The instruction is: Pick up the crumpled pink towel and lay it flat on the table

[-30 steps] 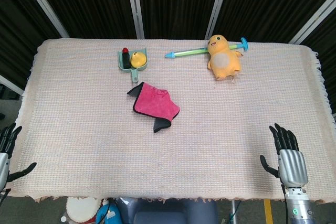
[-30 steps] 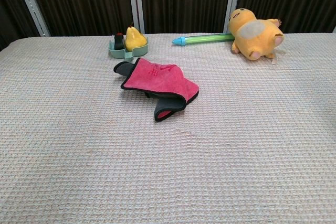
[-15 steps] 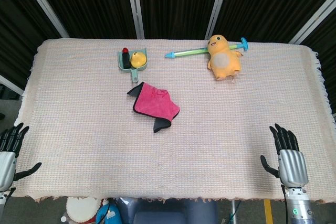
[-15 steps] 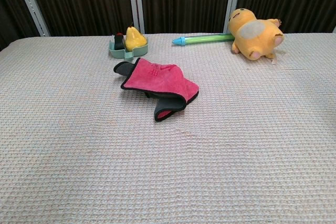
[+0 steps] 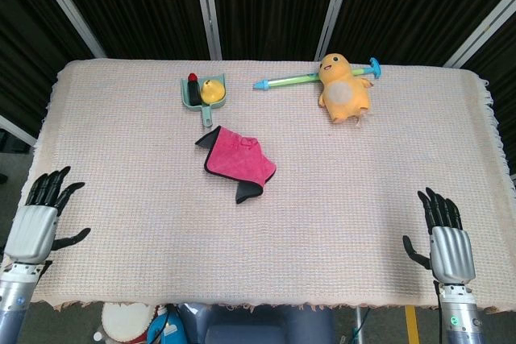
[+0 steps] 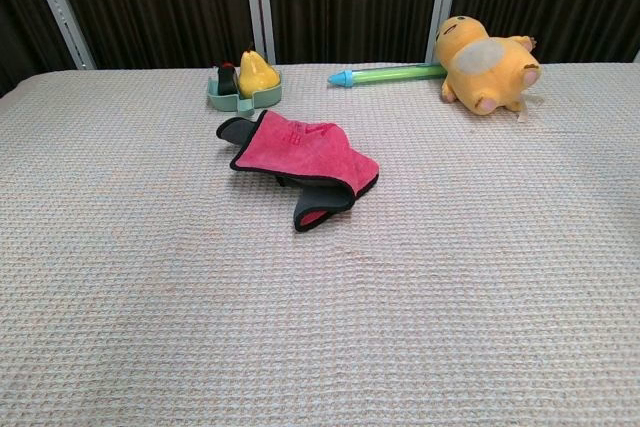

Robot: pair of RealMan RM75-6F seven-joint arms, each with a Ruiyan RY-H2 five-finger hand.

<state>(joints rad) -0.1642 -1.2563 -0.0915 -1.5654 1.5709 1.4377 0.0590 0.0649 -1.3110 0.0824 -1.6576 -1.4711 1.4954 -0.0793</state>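
Both the left hand (image 5: 36,223) and right hand (image 5: 446,239) hover empty, fingers spread, well apart from the pink towel (image 5: 237,159). A careless reach risks pinching only one folded layer, so the towel stays bunched.

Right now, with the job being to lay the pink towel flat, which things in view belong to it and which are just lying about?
Belongs to the job:
pink towel, folded over mid-table
left hand, open, near edge
right hand, open, near edge
table

Just lying about:
yellow plush duck
green and blue stick beside the duck
green dustpan toy holding a small yellow figure
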